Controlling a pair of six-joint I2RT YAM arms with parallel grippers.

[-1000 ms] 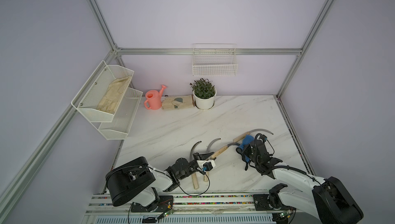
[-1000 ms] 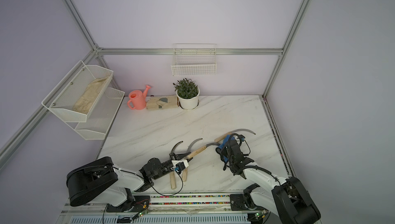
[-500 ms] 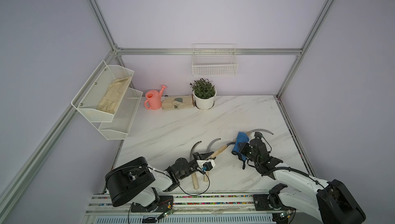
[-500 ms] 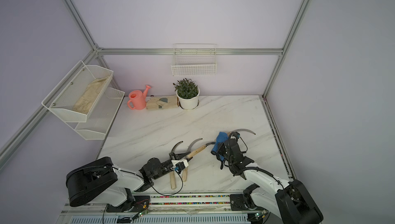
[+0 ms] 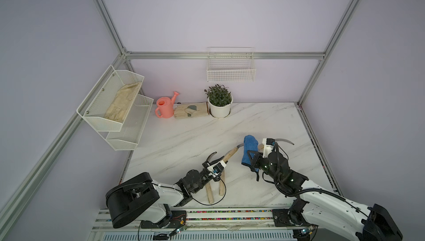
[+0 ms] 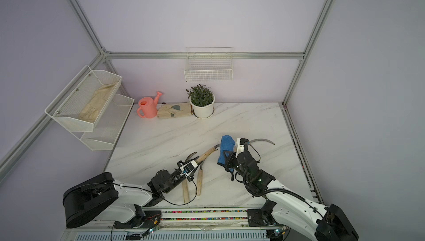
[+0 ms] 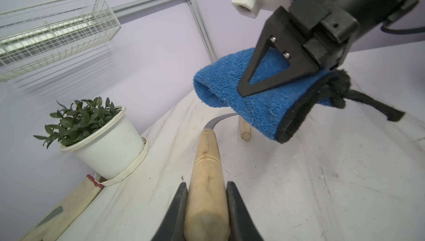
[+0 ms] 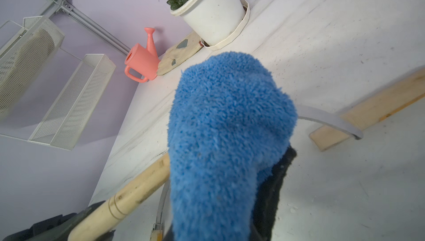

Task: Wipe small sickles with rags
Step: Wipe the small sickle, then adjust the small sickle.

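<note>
Top views both count four sickles on the marble table (image 5: pixel 184 141). The held sickle (image 5: pixel 231 153) is gripped by its wooden handle. A second sickle (image 5: pixel 210 195) and a third sickle (image 5: pixel 222 188) lie side by side next to the left arm. A fourth sickle (image 5: pixel 285 140) lies flat behind the right arm.

There is one blue rag (image 5: pixel 248 147), one pink watering can (image 5: pixel 164 108), one white pot (image 5: pixel 219 111) (a leafy plant in it) and one wire basket (image 5: pixel 231 71) on the back wall. The two-tier mesh shelf (image 5: pixel 101 111) carries a shelf glove (image 5: pixel 122 105) in its upper tier. The table glove (image 5: pixel 190 110) lies between can and pot.

The left wrist view alone shows the left gripper (image 7: pixel 207 196) clamped tight on the handle's end. It also shows the right gripper (image 7: pixel 247 90) pinching the rag. Only the right wrist view shows the held blade going under the rag and coming out the far side.
</note>
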